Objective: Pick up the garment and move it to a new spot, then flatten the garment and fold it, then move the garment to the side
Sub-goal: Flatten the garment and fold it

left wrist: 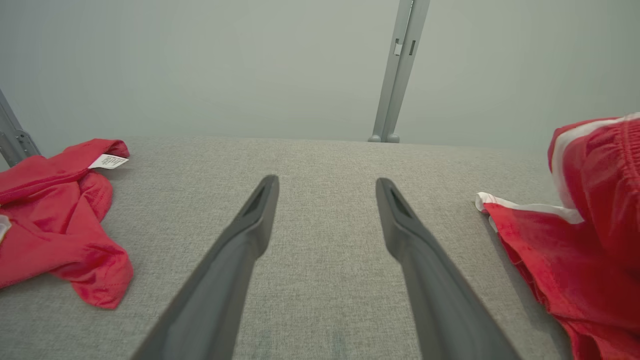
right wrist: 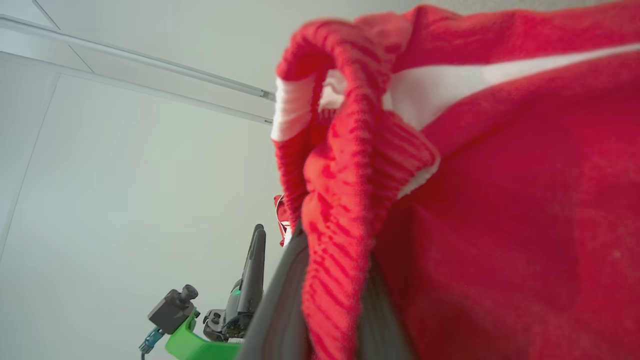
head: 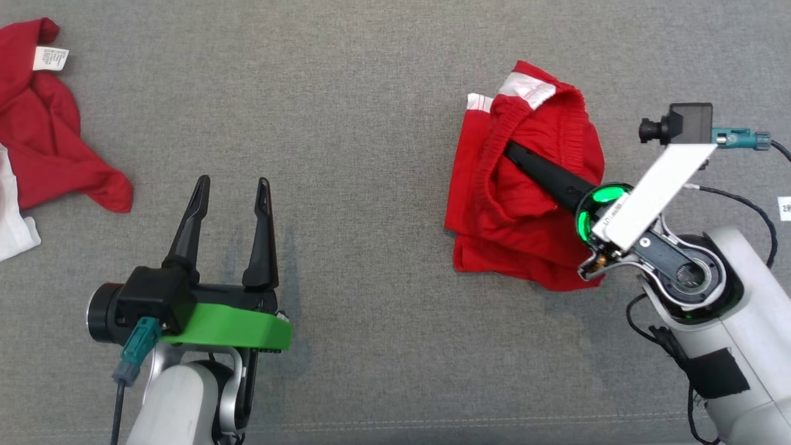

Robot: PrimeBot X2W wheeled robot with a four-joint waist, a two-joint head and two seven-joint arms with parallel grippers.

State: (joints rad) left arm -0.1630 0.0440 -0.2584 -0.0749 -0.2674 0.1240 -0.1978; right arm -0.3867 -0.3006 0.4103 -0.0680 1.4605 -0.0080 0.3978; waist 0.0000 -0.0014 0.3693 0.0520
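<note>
The garment (head: 525, 210) is red with a ribbed waistband and white trim, and it lies bunched at the right of the grey fabric surface (head: 371, 93). My right gripper (head: 510, 149) reaches into it from the lower right and is shut on the waistband, its tips buried in cloth. In the right wrist view the garment (right wrist: 500, 200) drapes over my grey fingers (right wrist: 282, 300). The left wrist view has the garment (left wrist: 590, 235) rising at its right edge. My left gripper (head: 233, 182) stands open and holds nothing at the lower left, well apart from the garment, with bare cloth surface between its fingers (left wrist: 327, 182).
Another red garment (head: 49, 136) with a white label lies crumpled at the far left, also in the left wrist view (left wrist: 55, 225). A white cloth (head: 12, 222) lies beside it. A metal post (left wrist: 397, 75) stands behind the surface. Cables hang by my right forearm (head: 717, 309).
</note>
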